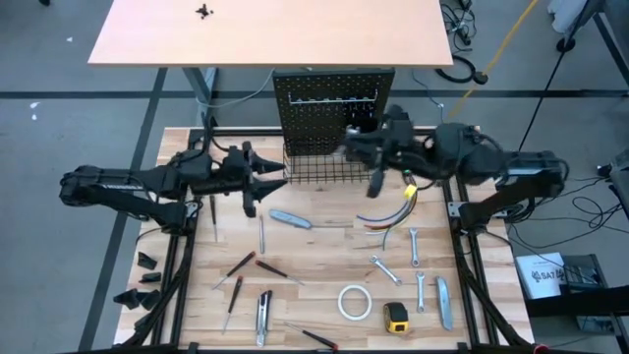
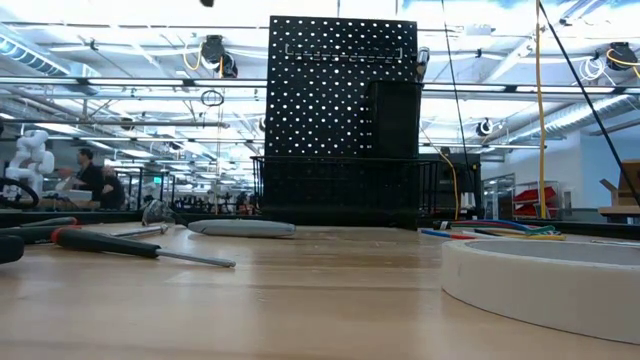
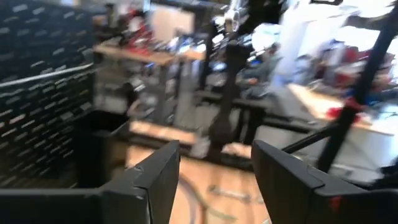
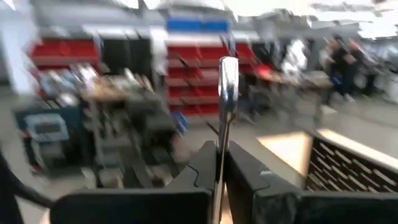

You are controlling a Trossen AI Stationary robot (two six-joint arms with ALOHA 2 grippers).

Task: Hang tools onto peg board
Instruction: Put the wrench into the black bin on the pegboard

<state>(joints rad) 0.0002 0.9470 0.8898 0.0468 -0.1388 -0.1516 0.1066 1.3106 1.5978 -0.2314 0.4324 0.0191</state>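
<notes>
The black peg board [image 1: 334, 103] stands upright at the table's far edge, with a wire basket [image 1: 316, 169] at its foot. My right gripper [image 1: 350, 147] hovers in front of the board's right half, shut on a silver wrench [image 4: 227, 81]. My left gripper [image 3: 214, 180] is open and holds nothing; in the high view it sits just left of the basket [image 1: 267, 183]. Other tools lie flat on the table: a grey utility knife [image 1: 291, 219], screwdrivers [image 1: 241, 264], wrenches [image 1: 415, 246], a white tape roll [image 1: 355, 302] and a yellow tape measure [image 1: 396, 316]. My right gripper pinches the wrench's shaft [image 4: 219, 158] between its two fingers, and the shaft runs along them. The wrench's head [image 4: 228, 67] sticks out past the fingertips. The fingers reach in level from the table's right side. The wrench is lifted clear of the table.
A bundle of curved coloured wires [image 1: 398, 208] lies just below the right gripper. A second utility knife [image 1: 444, 302] and another [image 1: 263, 317] lie near the front edge. A peach-coloured tabletop [image 1: 275, 34] stands behind the peg board. People show in the room beyond.
</notes>
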